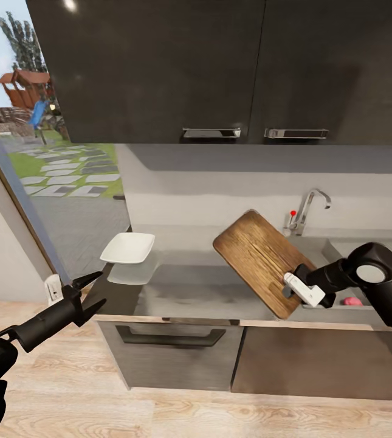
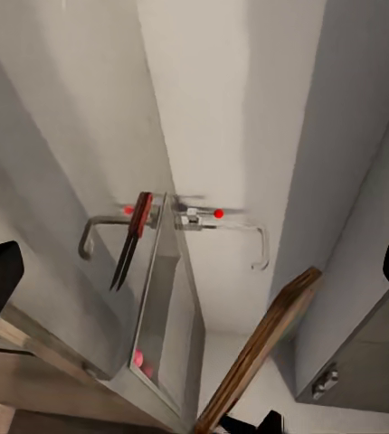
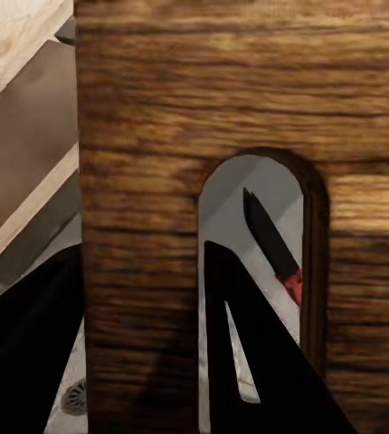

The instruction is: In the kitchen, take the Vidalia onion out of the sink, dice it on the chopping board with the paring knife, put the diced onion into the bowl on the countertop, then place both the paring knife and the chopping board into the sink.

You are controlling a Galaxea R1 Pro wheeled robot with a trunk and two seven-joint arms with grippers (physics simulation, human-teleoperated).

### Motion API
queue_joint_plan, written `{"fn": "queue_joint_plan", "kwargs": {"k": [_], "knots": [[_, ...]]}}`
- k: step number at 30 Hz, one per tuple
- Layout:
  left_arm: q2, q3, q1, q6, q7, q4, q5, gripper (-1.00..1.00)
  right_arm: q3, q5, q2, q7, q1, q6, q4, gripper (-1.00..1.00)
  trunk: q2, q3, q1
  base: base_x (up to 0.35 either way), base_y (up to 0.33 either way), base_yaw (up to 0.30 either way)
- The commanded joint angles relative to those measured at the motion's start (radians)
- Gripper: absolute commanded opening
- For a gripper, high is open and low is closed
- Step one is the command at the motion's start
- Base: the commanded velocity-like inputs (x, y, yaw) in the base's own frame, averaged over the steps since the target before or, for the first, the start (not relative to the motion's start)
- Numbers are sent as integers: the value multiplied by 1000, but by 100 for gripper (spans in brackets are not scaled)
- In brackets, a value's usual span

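In the head view, the right tool (image 1: 294, 287) gripped the chopping board (image 1: 259, 258) at its handle-slot end, holding it lifted and tilted above the grey table (image 1: 183, 286), just beside the sink (image 1: 341, 255). The right wrist view showed one dark finger (image 3: 235, 353) passing through the board's slot, the other against the board's outer edge, so the tool was closed on the wood.

The left tool (image 1: 86, 293) hung well apart, off the table's left edge, jaws spread and holding nothing.

The paring knife (image 2: 131, 240), red handle and dark blade, seemed to lie in or at the sink near the tap (image 1: 310, 210); which of the two could not be told. A pinkish-red lump, apparently the Vidalia onion (image 1: 352, 301), showed low in the basin. The white bowl (image 1: 127, 248) sat at the table's left end; whether it held diced onion could not be told.

The risks, as judged: the board was held by one end only, so it could pivot or slip from the fingers. Lowered carelessly, it might strike the tap or basin rim, or land on the knife and wedge at an angle.
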Motion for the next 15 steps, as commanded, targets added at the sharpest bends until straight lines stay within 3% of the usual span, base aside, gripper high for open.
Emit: {"fn": "queue_joint_plan", "kwargs": {"k": [1,6,10,15], "knots": [[0,1,-1,3,10,-1,10,100,3,2,3,-3,-2,-8,14,-100,-2,-2,1,0,0,0],[1,1,-1,4,5,-1,10,100,9,4,23,-3,-2,-9,33,-100,-2,-3,1,0,0,0],[14,7,1,26,-69,-1,10,100,13,3,34,-3,-2,-11,35,-100,-2,-6,1,0,0,0],[33,11,9,37,-100,-1,10,100,16,3,38,-3,-2,-21,36,-100,-2,-14,1,0,0,0]]}}
